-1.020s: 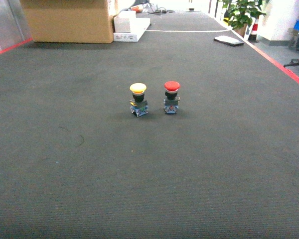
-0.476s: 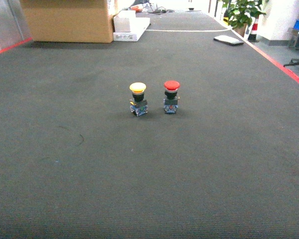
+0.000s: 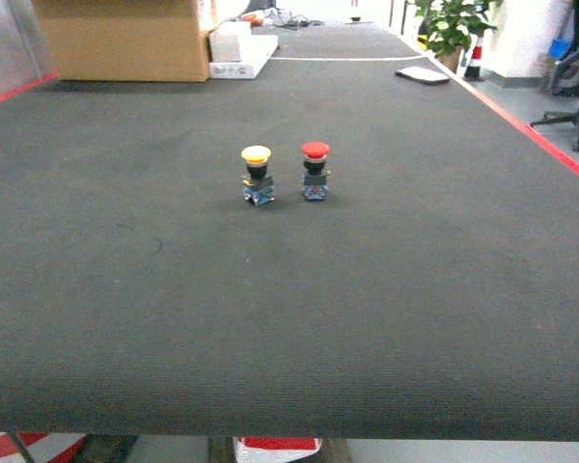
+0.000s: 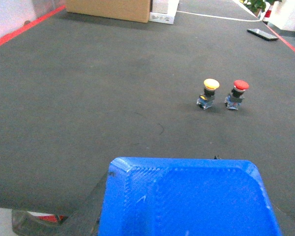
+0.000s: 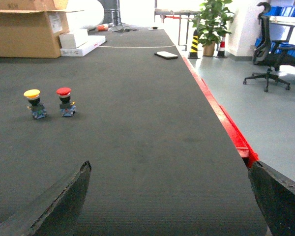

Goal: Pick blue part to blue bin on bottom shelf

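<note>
Nothing is reading clearly: the cardboard box [image 5: 24, 27] is showing a white label [image 5: 54, 21], its print too small to decipher.

Industrial workshop or lab: broad dark mat [image 3: 367, 289] edged in red tape [image 5: 226, 123], cardboard box [image 3: 125, 39], office chair [image 5: 270, 54], potted plant [image 5: 211, 22], striped safety bollard [image 5: 194, 44].

A solid-blue moulded plastic part [image 4: 187, 199] fills the bottom of the left wrist view, very close to that camera and cut off by the lower edge. Its upper face shows a raised rim with bevelled corners around a shallow, finely textured recess. The head and right wrist views do not show it.
</note>
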